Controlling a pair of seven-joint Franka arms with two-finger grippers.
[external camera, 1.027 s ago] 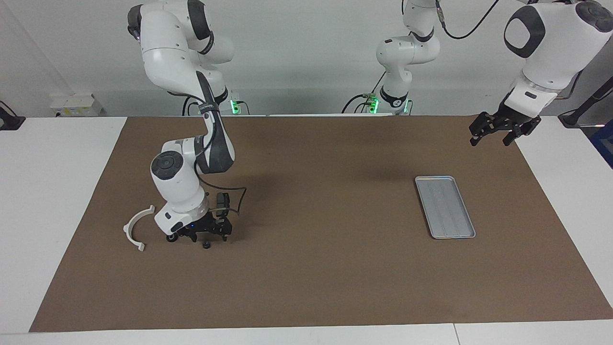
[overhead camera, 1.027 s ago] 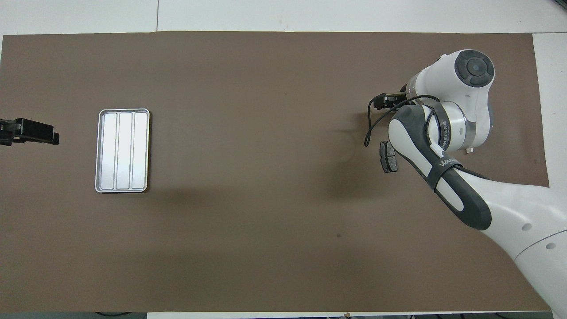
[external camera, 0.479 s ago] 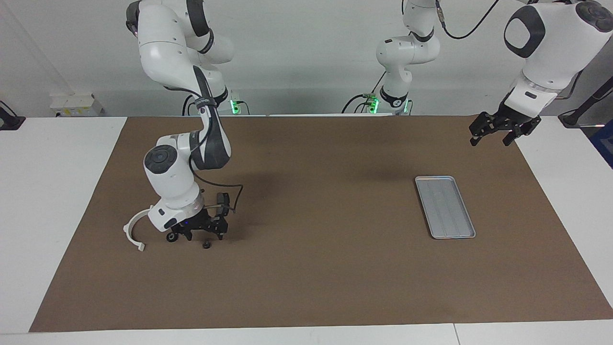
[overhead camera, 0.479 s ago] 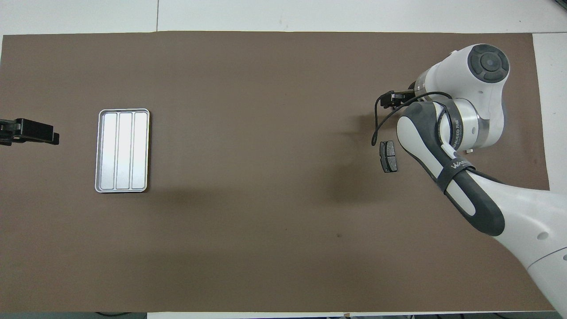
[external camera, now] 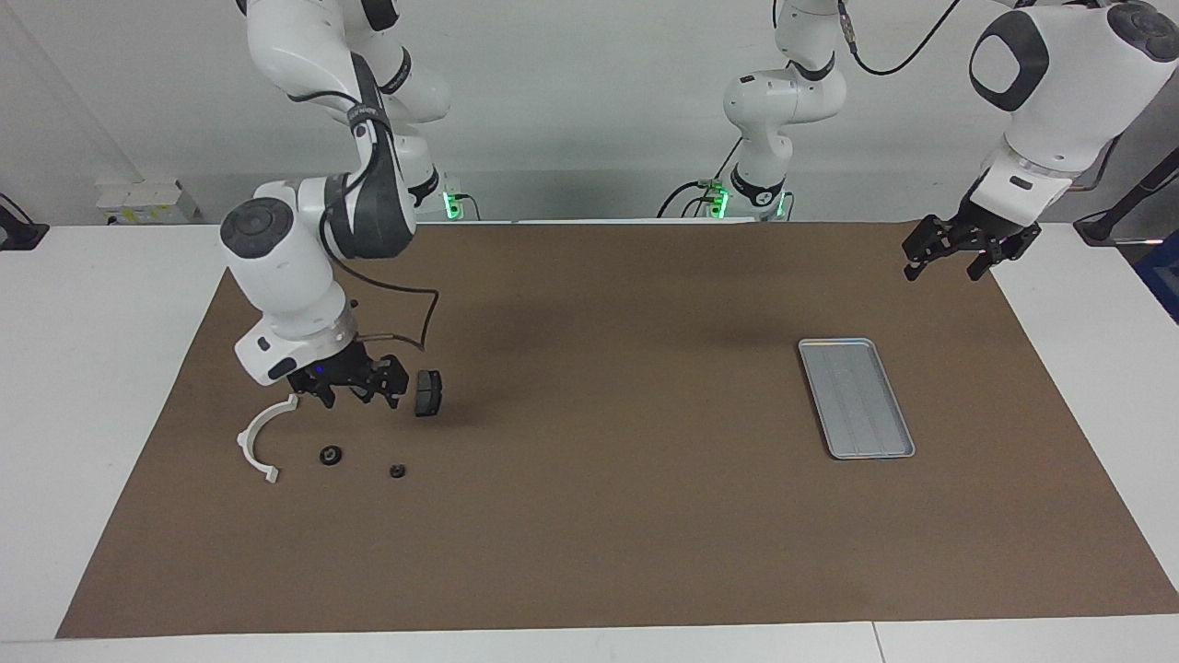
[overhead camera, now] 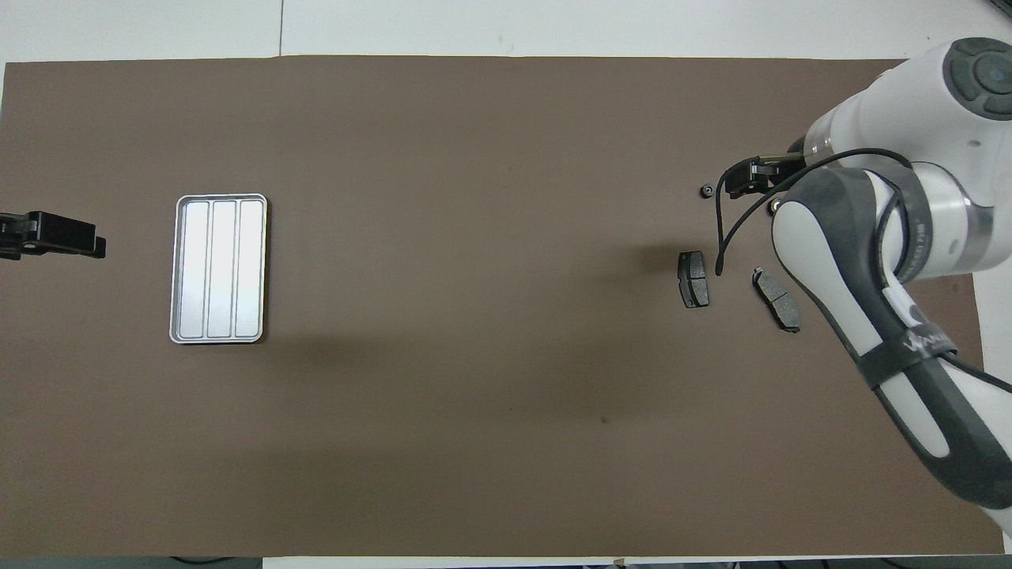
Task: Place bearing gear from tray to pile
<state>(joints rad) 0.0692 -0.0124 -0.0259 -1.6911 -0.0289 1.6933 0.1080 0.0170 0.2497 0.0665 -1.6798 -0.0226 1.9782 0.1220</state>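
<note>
Gear [external camera: 330,455]: you find a small dark ring flat on the worktop [external camera: 589,552], near the white half-ring [external camera: 261,436], toward the right arm's end. A second small dark round part [external camera: 397,471] lies just beside it; you cannot tell which of the two is the bearing gear.
Tray [external camera: 856,397]: bare, toward the left arm's end, well apart from the pile.
Pile: half-ring, two dark pads [overhead camera: 694,278] [overhead camera: 776,299], and the two small round parts.
Right tool [external camera: 348,387]: raised over the pile, fingers spread, carrying nothing.
Left tool [external camera: 951,249]: fingers spread, empty, waiting over the worktop's edge near the tray.
Handling, as judged: expect the gear to be light, rigid and smooth, so it may roll or skid if nudged.
Hold, as judged: pinch it across its outer rim from straight above.
</note>
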